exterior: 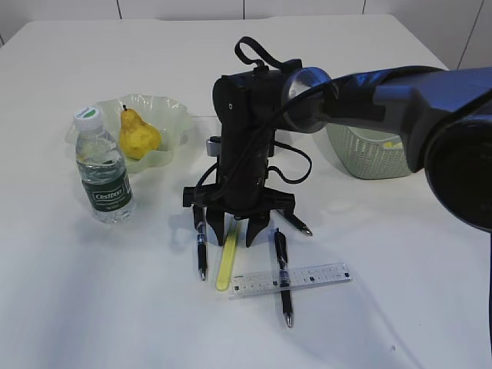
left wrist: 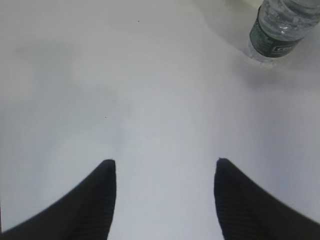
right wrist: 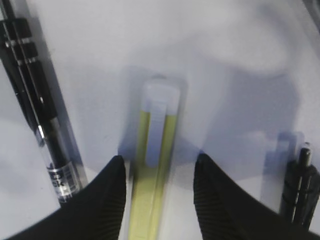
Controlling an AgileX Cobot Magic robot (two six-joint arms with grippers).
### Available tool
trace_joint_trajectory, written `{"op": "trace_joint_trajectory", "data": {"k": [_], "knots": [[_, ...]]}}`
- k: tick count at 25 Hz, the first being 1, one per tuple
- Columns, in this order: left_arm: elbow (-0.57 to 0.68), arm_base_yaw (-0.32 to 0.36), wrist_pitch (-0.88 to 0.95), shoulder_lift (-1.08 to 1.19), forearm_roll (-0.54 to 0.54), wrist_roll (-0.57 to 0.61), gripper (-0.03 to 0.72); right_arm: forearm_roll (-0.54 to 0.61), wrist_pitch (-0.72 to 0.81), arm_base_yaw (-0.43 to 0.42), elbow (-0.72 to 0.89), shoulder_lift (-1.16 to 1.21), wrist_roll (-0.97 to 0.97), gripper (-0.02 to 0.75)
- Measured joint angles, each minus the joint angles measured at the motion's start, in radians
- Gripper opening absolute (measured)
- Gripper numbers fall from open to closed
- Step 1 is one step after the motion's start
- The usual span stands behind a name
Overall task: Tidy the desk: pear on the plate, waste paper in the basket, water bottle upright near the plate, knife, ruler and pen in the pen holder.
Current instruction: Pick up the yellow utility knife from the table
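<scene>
The yellow pear lies on the wavy pale green plate. The water bottle stands upright left of the plate; it also shows in the left wrist view. My right gripper is open, jaws down, straddling the yellow utility knife that lies flat on the table. In the right wrist view the gripper has a finger on each side of the knife. The clear ruler lies under a black pen. My left gripper is open over bare table. The pen holder is out of view.
A second pen lies left of the knife and a third to its right. The green perforated basket stands at the back right behind my right arm, with a bit of yellow inside.
</scene>
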Motion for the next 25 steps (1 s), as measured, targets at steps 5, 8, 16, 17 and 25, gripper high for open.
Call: {"op": "trace_joint_trajectory", "data": {"k": [5,8,16,17,25], "knots": [[0.000,0.000,0.000,0.000,0.000,0.000,0.436,0.000,0.000,0.000,0.000,0.000,0.000,0.365],[0.000,0.000,0.000,0.000,0.000,0.000,0.436,0.000,0.002,0.000,0.000,0.000,0.000,0.365],[0.000,0.000,0.000,0.000,0.000,0.000,0.436,-0.002,0.003,0.000,0.000,0.002,0.000,0.347],[0.000,0.000,0.000,0.000,0.000,0.000,0.436,-0.002,0.003,0.000,0.000,0.002,0.000,0.318],[0.000,0.000,0.000,0.000,0.000,0.000,0.436,-0.002,0.004,0.000,-0.001,0.004,-0.011,0.151]]}}
